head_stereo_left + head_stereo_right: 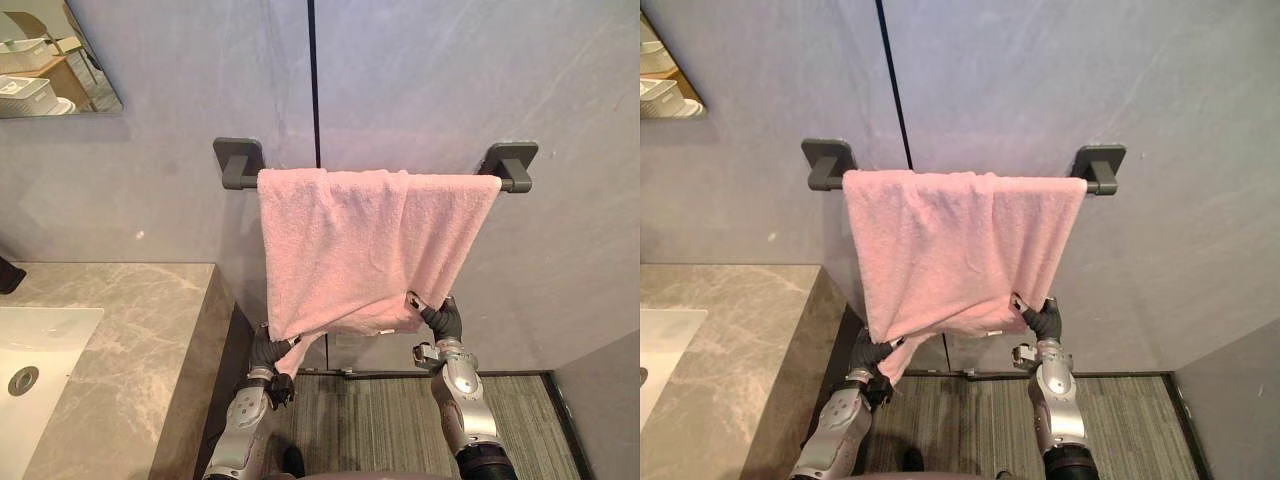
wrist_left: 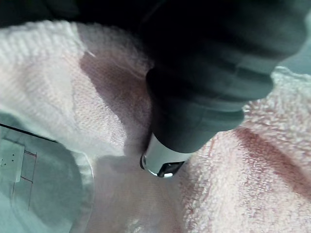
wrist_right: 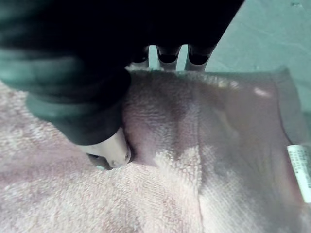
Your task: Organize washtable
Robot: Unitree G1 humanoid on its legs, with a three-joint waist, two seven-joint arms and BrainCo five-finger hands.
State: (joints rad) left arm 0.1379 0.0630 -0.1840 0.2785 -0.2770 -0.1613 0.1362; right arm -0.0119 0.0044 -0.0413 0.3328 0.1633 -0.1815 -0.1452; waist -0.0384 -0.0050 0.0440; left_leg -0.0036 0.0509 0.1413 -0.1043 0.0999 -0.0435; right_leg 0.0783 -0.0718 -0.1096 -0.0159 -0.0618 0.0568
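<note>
A pink towel [image 1: 350, 250] hangs over a dark wall bar between two brackets [image 1: 238, 162] [image 1: 510, 165]. Its lower edge is bunched and pulled up unevenly. My left hand [image 1: 266, 350] grips the towel's lower left corner from below; in the left wrist view its thumb [image 2: 163, 158] presses into the pink cloth. My right hand [image 1: 443, 322] holds the lower right corner. In the right wrist view its thumb [image 3: 109, 150] pinches the towel [image 3: 204, 145] against the fingers [image 3: 168, 54] behind the edge. A white label [image 3: 300, 170] shows on the hem.
A grey marble counter [image 1: 130, 340] with a white sink [image 1: 40, 360] stands at the left, close to my left arm. A mirror [image 1: 50, 60] hangs above it. A dark object [image 1: 8, 275] sits at the counter's back. Striped flooring [image 1: 370, 420] lies below the towel.
</note>
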